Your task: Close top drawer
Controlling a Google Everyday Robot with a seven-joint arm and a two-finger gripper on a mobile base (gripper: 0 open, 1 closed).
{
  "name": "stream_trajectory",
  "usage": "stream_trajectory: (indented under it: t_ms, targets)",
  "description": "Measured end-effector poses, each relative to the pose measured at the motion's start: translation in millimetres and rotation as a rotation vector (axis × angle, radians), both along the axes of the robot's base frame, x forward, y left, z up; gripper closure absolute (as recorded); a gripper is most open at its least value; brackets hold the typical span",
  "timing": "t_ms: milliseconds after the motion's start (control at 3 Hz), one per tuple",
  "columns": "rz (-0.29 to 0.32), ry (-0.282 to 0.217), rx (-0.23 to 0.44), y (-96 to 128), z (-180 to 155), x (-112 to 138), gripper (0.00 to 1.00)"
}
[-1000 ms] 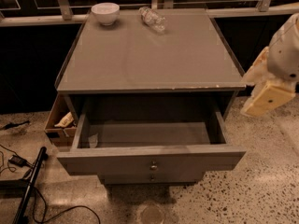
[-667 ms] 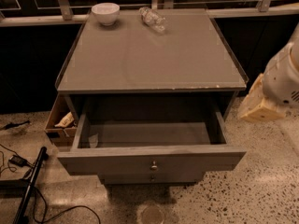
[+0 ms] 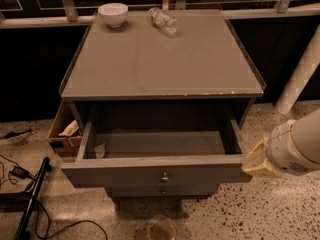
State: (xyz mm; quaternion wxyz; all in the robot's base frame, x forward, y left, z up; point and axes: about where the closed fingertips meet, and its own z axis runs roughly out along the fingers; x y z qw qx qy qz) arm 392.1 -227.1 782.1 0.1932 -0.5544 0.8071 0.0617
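Note:
The top drawer (image 3: pixel 155 173) is a wide grey drawer pulled far out of the grey cabinet (image 3: pixel 160 59), empty inside, with a small round metal knob (image 3: pixel 164 176) at the centre of its front. My gripper (image 3: pixel 256 160) is at the lower right, a tan piece on a white arm, right beside the right end of the drawer front. Whether it touches the front I cannot tell.
A white bowl (image 3: pixel 113 14) and a clear plastic bottle (image 3: pixel 164 20) lie at the back of the cabinet top. A cardboard box (image 3: pixel 64 129) stands left of the cabinet. Black cables and a black bar (image 3: pixel 31 200) lie on the speckled floor at left. A white post (image 3: pixel 300 74) stands at right.
My arm has moved down and to the left, from beside the cabinet's right edge to the right end of the drawer front. The drawer has not moved.

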Motion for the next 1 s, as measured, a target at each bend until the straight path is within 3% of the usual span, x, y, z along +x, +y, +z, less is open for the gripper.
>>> stream_trajectory:
  t_ms: [333, 1000]
  targets:
    - [0.000, 0.000, 0.000, 0, 0, 0, 1.00]
    - [0.065, -0.056, 0.049, 1, -66, -2, 1.00]
